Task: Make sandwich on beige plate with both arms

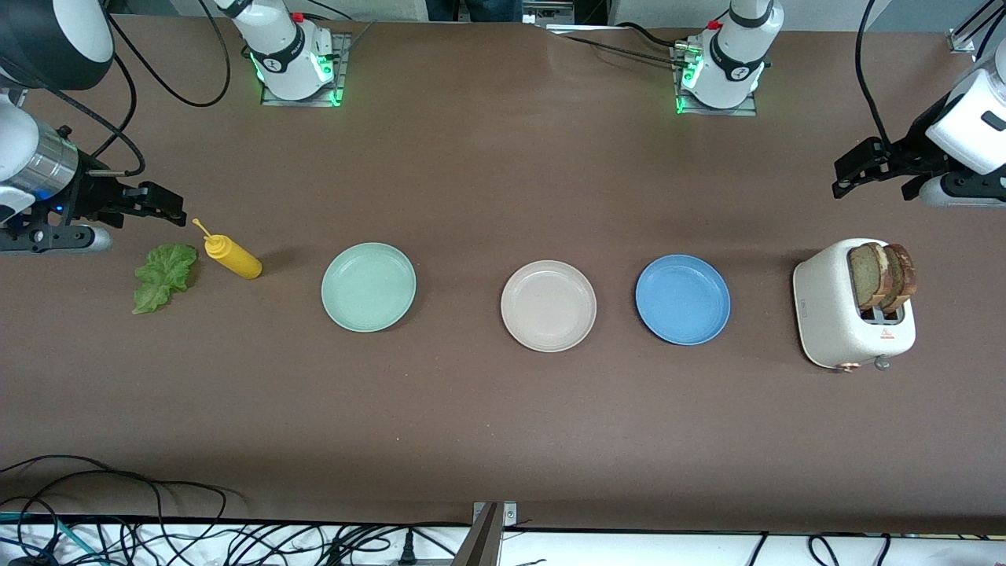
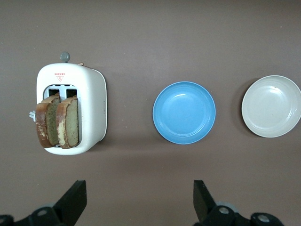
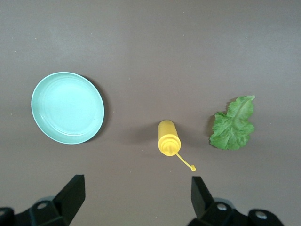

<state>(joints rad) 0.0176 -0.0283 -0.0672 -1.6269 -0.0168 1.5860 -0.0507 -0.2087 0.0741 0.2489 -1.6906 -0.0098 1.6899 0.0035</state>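
Note:
The beige plate [image 1: 548, 305] [image 2: 271, 106] lies empty in the middle of the table. Two bread slices [image 1: 882, 275] [image 2: 57, 121], tan with dark crust, stand upright in the slots of a white toaster [image 1: 841, 322] [image 2: 91, 108] at the left arm's end. A frilly green lettuce leaf [image 1: 163, 275] [image 3: 233, 125] lies flat at the right arm's end. My left gripper [image 1: 842, 179] [image 2: 138, 190] hangs open and empty over bare table beside the toaster. My right gripper [image 1: 174, 203] [image 3: 136, 186] hangs open and empty over bare table beside the lettuce.
A mint-green plate [image 1: 368, 286] [image 3: 67, 107] and a blue plate [image 1: 682, 299] [image 2: 184, 112] flank the beige one. A yellow squeeze bottle [image 1: 232, 257] [image 3: 168, 137] stands upright between lettuce and mint plate. Cables run along the table's front edge.

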